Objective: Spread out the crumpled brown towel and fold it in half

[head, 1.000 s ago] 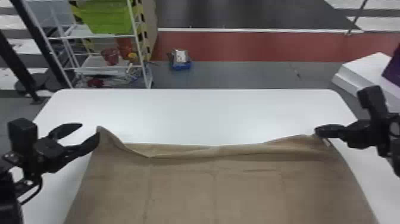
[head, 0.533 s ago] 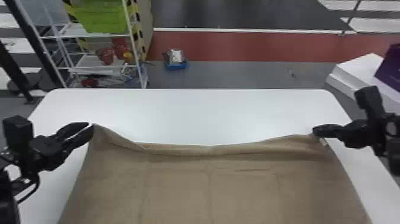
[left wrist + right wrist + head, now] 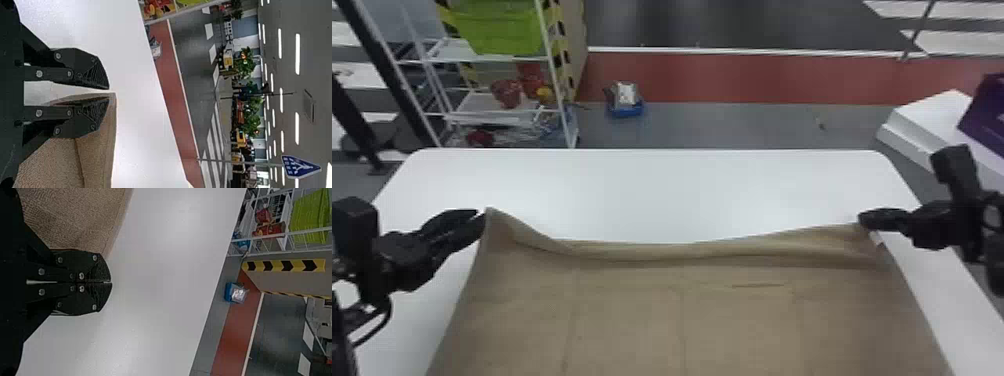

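You have the brown towel (image 3: 682, 310) largely spread on the table (image 3: 652, 195), fold remaining; your right gripper (image 3: 864, 220) pinches its corner tableside right, your left gripper (image 3: 109, 92) gapes slightly tableside left.

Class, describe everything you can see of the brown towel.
The brown towel lies spread over the white table, its nearest part running out of the head view. It looks like cloth with a fine raised texture, faint creases and a white tag by its far right corner. The far edge dips between two lifted corners: the left lies against one finger of the open left claw; the right is pinched in the shut right claw.
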